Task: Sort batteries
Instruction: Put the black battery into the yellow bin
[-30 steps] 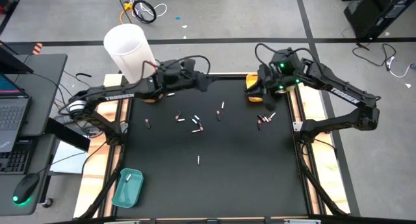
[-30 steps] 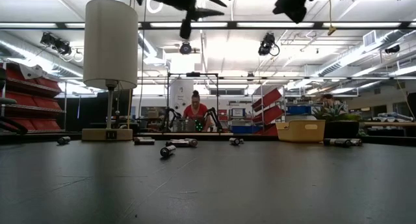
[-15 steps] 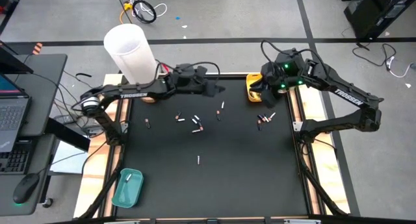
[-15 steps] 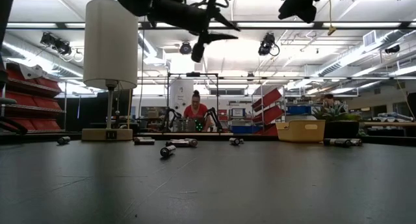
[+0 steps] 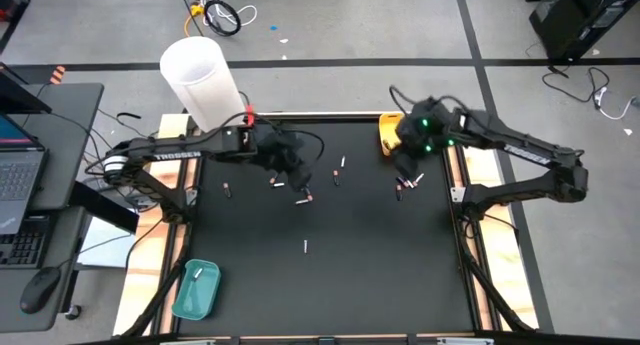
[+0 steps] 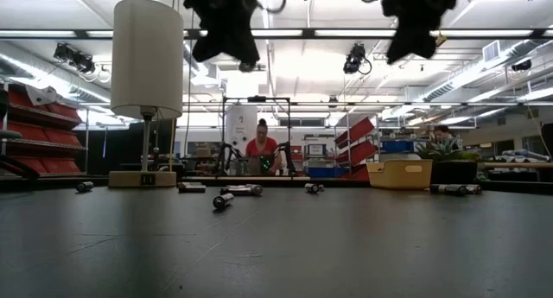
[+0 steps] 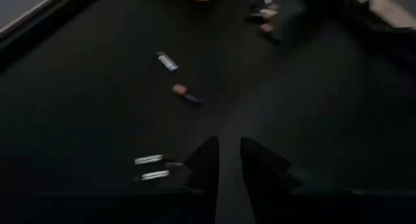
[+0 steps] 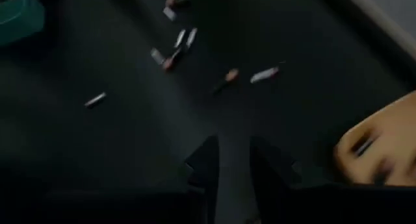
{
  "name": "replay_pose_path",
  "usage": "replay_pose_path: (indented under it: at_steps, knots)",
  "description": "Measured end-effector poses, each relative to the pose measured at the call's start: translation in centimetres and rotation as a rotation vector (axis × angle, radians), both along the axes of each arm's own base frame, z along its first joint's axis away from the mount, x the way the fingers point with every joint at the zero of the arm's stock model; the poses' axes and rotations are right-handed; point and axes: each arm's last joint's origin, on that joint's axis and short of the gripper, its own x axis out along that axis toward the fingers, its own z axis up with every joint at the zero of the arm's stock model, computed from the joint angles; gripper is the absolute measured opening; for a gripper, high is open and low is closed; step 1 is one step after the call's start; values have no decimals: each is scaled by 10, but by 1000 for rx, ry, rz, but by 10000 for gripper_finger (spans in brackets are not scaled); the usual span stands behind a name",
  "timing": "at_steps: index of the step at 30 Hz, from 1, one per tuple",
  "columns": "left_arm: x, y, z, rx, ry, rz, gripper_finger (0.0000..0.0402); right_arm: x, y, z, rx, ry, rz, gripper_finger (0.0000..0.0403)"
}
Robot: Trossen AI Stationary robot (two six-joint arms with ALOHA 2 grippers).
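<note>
Right now the batteries [image 5: 303, 190] lie loose on the black worktop [image 5: 330, 255], most near its far middle, a few by the right arm, and one alone nearer the middle [image 5: 305, 246]. They look unsorted, so I think the job is just begun. A teal tray [image 5: 196, 289] sits at the near left corner with one white battery in it, and a yellow tray [image 5: 388, 133] sits at the far right edge, likely one tray for each kind.

Left gripper [image 7: 224, 160] hangs above the middle batteries, pointing down, its fingers a little apart and holding nothing. That arm reaches in from the left, stretched long and low.

Right gripper [image 8: 231, 160] hangs by the yellow tray, above the small right bunch [image 5: 405, 184], fingers a little apart and empty too. Its arm bends back from the right edge
</note>
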Motion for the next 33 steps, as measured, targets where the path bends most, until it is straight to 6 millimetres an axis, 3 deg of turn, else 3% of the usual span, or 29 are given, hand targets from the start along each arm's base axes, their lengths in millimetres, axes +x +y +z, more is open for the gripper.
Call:
replay_pose_path:
  at_steps: [4, 9, 13, 18, 23, 33]
  knots:
    - [0, -1, 3, 9, -32, 25, 78, -19, 21, -16, 114, -17, -52, 74]
    - [3, 0, 12, 45, -112, 44, 78, -47, 41, -54, 279, 17, -219, 74]
    - [6, 2, 16, 90, -168, 60, 78, -54, 50, -79, 317, 16, -365, 76]
    - [4, 2, 19, 110, -173, 86, 78, -50, 59, -104, 345, 74, -446, 94]
    - [-10, 1, 35, 139, -223, 111, 78, -42, 68, -128, 369, 161, -505, 123]
    - [-20, 3, 39, 120, -201, 102, 78, -14, 65, -161, 374, 264, -648, 150]
